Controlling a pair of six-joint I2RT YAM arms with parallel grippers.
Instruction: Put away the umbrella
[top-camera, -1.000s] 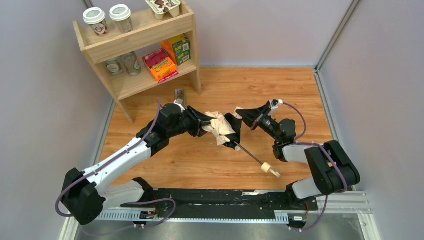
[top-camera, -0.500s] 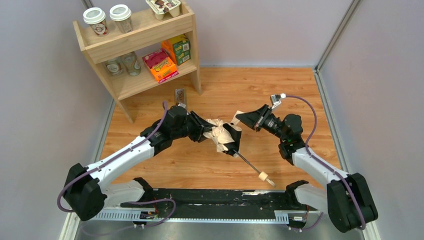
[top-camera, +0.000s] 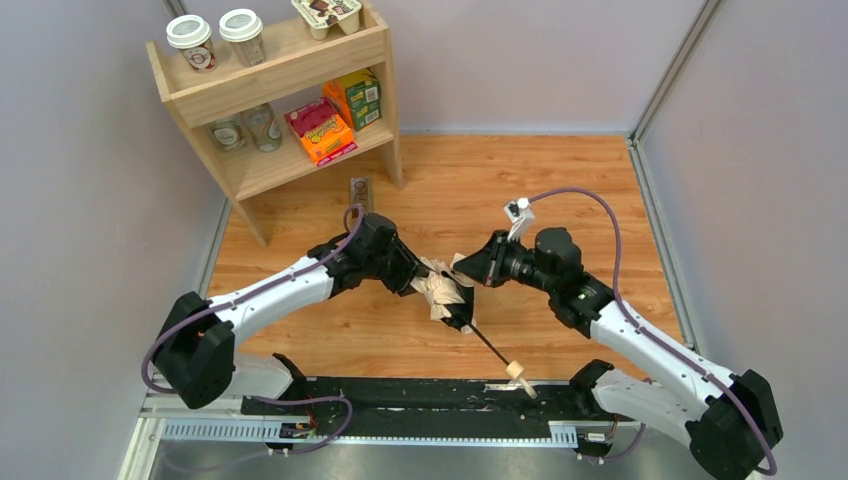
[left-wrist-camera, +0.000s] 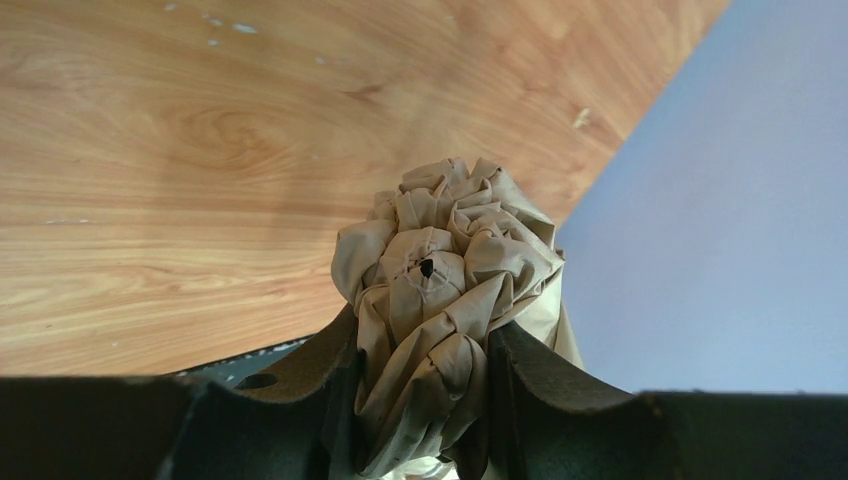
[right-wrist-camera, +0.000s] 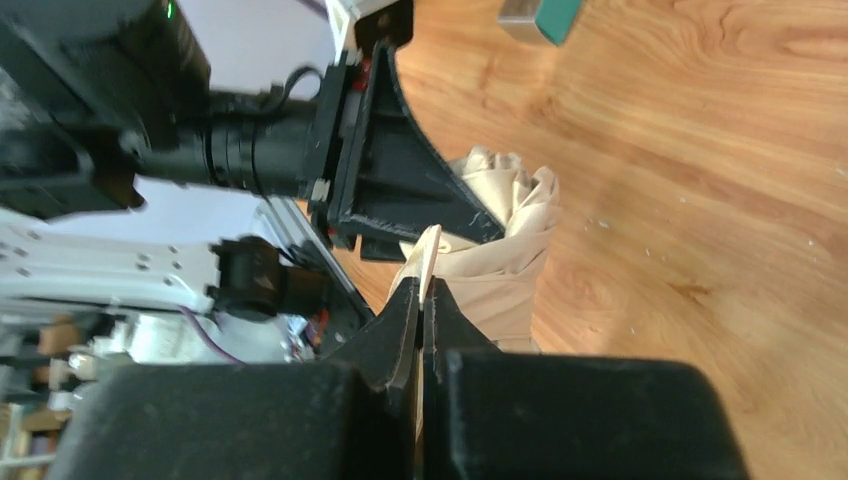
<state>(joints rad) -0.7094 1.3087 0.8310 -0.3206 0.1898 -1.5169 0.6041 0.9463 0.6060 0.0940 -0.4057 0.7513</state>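
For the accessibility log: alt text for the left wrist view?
The beige umbrella, bunched and seen end-on, is clamped between the fingers of the left end effector. Behind it are the wooden table and a pale wall.

Robot lab test cell, plain grey partition walls (top-camera: 90, 200), wood-grain laminate tabletop (top-camera: 480, 170), black mounting rail (top-camera: 400, 392) nearer than the left gripper (top-camera: 432, 290), pale wooden shelf (top-camera: 270, 62) of lidded paper cups (top-camera: 190, 43) and snack boxes (top-camera: 320, 130) beyond it.

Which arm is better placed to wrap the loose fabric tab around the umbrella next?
Right, probably: the right gripper pinches the tab, while the left gripper clamps the umbrella canopy.
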